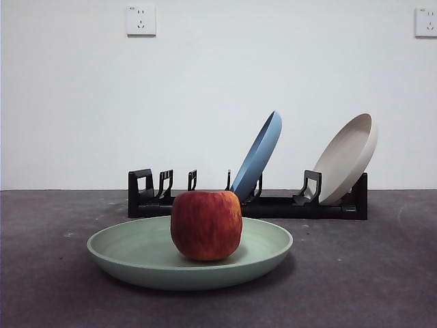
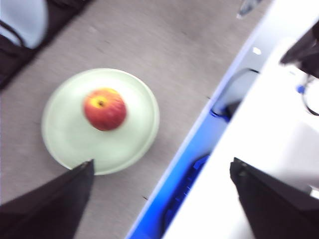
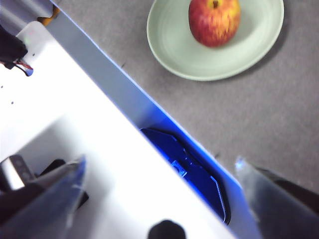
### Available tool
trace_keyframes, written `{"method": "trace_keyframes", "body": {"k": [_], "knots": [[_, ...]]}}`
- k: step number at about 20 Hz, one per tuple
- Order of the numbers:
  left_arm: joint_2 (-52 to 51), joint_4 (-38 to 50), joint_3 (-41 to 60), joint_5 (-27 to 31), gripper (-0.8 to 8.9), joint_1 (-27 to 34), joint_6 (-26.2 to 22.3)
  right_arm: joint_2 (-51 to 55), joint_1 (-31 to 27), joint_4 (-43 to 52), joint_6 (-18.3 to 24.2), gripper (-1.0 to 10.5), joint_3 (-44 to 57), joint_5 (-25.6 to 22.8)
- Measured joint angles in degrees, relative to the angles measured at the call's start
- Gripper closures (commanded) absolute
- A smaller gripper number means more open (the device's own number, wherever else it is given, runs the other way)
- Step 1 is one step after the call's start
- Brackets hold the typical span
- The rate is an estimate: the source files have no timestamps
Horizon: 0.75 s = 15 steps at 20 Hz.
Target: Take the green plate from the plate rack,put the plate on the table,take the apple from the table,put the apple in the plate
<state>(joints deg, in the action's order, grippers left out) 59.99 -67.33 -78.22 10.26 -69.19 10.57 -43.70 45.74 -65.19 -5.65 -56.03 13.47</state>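
Observation:
The green plate [image 1: 136, 251] lies flat on the dark grey table [image 1: 382, 273], in front of the plate rack [image 1: 273, 205]. The red apple [image 1: 206, 225] sits upright in the middle of the plate. The plate [image 2: 65, 134] and apple [image 2: 104, 108] also show in the left wrist view, and the plate [image 3: 179, 45] and apple [image 3: 214, 21] in the right wrist view. My left gripper [image 2: 162, 174] is open and empty, high above the table's edge. My right gripper [image 3: 159, 169] is open and empty, also raised away from the plate. Neither arm shows in the front view.
A blue plate [image 1: 258, 157] and a beige plate [image 1: 347, 157] lean in the rack's middle and right slots; the left slots hold nothing. A white and blue frame [image 3: 99, 129] runs along the table's near edge. White wall with sockets behind.

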Motion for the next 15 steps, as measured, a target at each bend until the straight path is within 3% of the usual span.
{"method": "trace_keyframes", "body": {"k": [2,3,15], "knots": [[0.0,-0.35,0.0,-0.22,8.37,0.0,0.0,1.03,0.0,-0.87,-0.59,9.1,0.0,0.02],[0.0,-0.39,0.0,-0.22,8.17,0.0,0.02,1.46,0.0,-1.09,-0.68,9.7,0.0,0.02],[0.0,-0.48,0.0,-0.13,8.17,0.0,0.07,2.1,0.0,-0.98,-1.29,9.5,0.0,0.0]]}}
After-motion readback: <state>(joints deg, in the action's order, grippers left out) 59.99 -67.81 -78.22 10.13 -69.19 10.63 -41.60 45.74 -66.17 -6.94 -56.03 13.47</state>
